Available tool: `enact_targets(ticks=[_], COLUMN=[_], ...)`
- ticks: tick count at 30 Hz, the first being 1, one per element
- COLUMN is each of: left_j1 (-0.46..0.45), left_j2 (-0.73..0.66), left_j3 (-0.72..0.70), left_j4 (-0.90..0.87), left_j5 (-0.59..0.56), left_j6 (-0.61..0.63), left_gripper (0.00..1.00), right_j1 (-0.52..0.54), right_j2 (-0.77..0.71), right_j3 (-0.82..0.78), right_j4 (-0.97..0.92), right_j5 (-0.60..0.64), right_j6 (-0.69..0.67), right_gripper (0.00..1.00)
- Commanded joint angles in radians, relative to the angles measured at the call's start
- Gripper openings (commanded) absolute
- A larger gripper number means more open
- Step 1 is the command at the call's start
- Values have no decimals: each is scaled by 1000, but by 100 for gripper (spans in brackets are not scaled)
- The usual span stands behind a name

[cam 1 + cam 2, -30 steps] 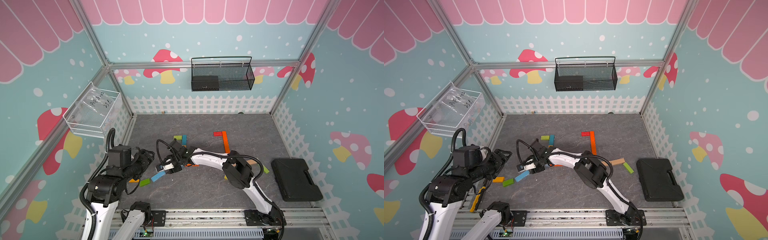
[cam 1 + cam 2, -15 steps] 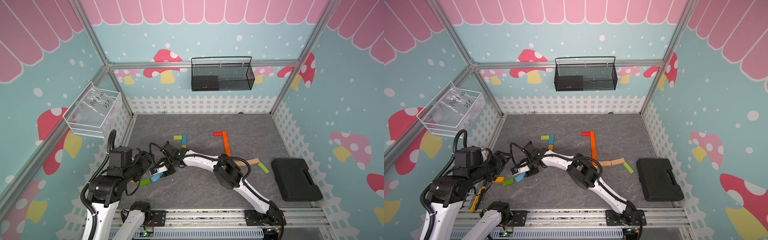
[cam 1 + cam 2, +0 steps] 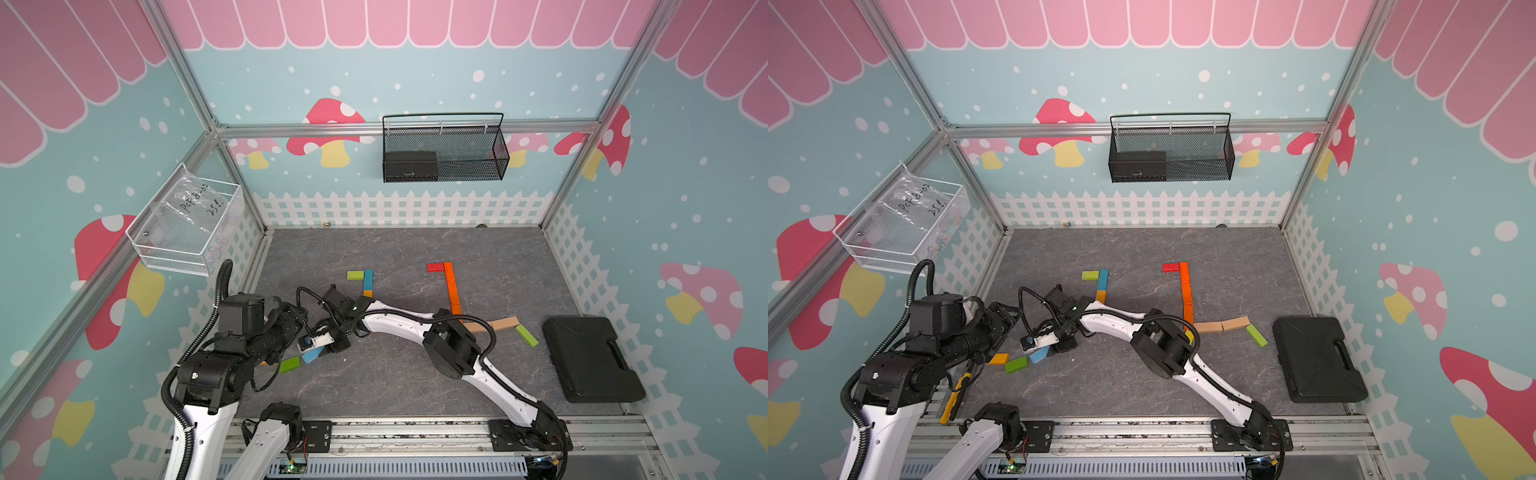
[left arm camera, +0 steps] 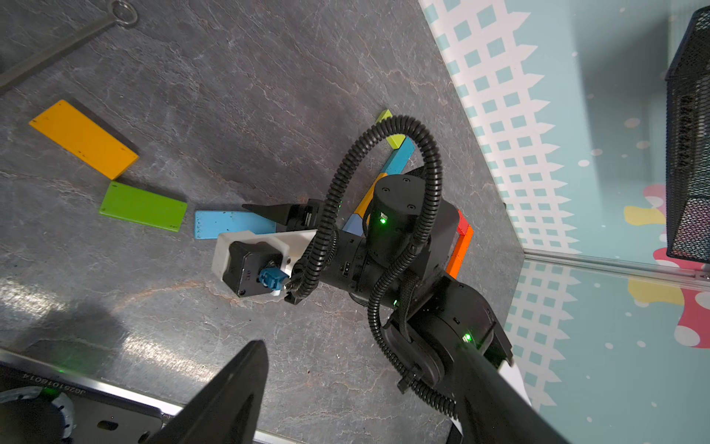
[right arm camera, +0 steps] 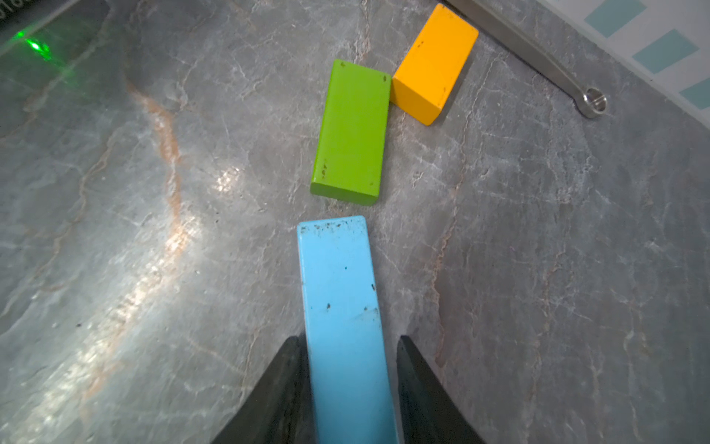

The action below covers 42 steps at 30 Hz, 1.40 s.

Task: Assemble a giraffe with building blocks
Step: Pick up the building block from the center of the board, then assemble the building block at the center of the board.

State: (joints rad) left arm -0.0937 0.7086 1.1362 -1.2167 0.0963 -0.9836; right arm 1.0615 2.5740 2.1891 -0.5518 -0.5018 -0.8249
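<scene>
Closely, the blue block (image 5: 340, 300) is flanked by the jaws of the right gripper (image 5: 347, 338) on the table (image 5: 153, 269), just beside a green block (image 5: 351, 130). Whether it is clamped cannot be told. The left gripper (image 4: 359, 344) is held wide apart and empty. Handwriting resembling "PCF8-02" is seen on a bag (image 3: 195, 203).

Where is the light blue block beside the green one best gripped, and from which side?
Grip the light blue block across its two long edges, near the end away from the green block, coming from above. It lies flat, so only those parallel faces can be pinched, and that end has room on both sides.
</scene>
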Motion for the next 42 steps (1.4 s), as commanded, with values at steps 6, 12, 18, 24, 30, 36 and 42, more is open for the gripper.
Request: enact_targets(ticks=[6,12,18,24,30,36,42], left_j1=[5,5,5,5,5,5,5], left_j2=[2,3,14,24,37,67,93], left_j3=[2,4,5,1,-37,-89,-119], left_j4=[-24,-24,-23,-7,36,97,132], left_j5=[-29,-31,-24,-16,1,43,65], left_j6=[8,13,20,22,18,11,14], left_gripper=[79,79,79,79,79,79,79], right_j1=[6,6,-3,-52,-158,-325,-428], right_j2=[55,63,-98,-425,-765,-908,-894], right_j3=[57,87,-50,-426,-796,-1038,-1124], right_j4=[-200,-229,-158,-9,41,69,122], right_j5=[68,87,62,99,205,274,265], right_j6=[36,62,82,111,122,112,92], right_gripper=[40,20,13,13,15,16,15])
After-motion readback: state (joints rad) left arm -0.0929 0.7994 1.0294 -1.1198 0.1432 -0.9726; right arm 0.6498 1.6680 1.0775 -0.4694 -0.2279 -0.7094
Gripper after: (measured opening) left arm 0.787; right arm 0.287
